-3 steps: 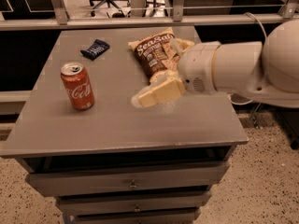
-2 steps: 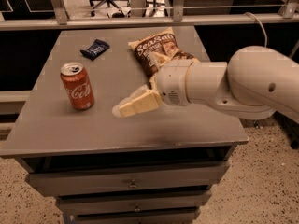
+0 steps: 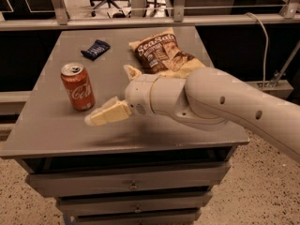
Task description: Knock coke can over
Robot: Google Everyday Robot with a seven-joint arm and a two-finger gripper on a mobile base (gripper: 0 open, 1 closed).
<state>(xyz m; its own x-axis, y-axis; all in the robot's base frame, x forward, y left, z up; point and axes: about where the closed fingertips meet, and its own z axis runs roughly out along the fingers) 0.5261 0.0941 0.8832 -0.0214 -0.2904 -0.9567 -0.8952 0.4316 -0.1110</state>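
Observation:
The coke can (image 3: pixel 78 87) is red with white script and a silver top. It stands upright on the left part of the grey cabinet top (image 3: pixel 56 135). My gripper (image 3: pixel 97 118) comes in from the right on the white arm (image 3: pixel 211 102) and hovers low over the top. Its cream fingers are wide open and empty. Their tips point left, just right of and in front of the can's base, a small gap away.
A tan-and-brown chip bag (image 3: pixel 161 53) lies at the back right, partly behind the arm. A small dark blue packet (image 3: pixel 95 49) lies at the back left. The cabinet has drawers below. A metal rail (image 3: pixel 140 21) runs behind.
My gripper has moved left and a little forward across the cabinet top, from near the chip bag to close beside the can. The can has not moved.

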